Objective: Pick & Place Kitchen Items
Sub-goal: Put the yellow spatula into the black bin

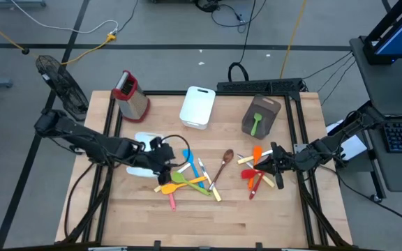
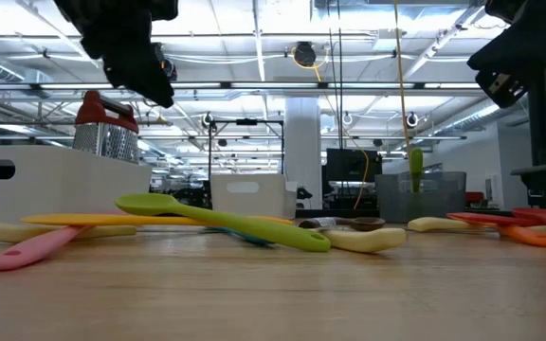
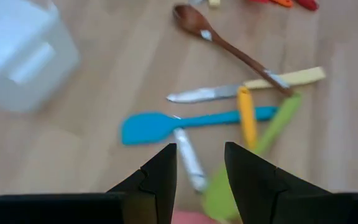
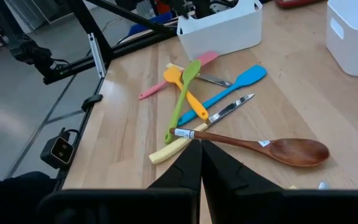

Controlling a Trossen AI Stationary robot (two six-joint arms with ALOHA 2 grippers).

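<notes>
High view: no legible writing, possibly from blur. Light wooden table (image 1: 208,216), grey floor. Left gripper (image 1: 165,157) partly open, empty, left of blue silicone spatula (image 3: 191,122). Right gripper (image 1: 276,166) closed, empty, beside red and orange utensils (image 1: 255,174).

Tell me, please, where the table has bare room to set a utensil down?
The front strip of the table is bare, below the utensil pile and the red and orange utensils. There is also a free patch between the grater and the white bin. It is crowded mid-table, where the left gripper and right gripper hover over the piles.
</notes>
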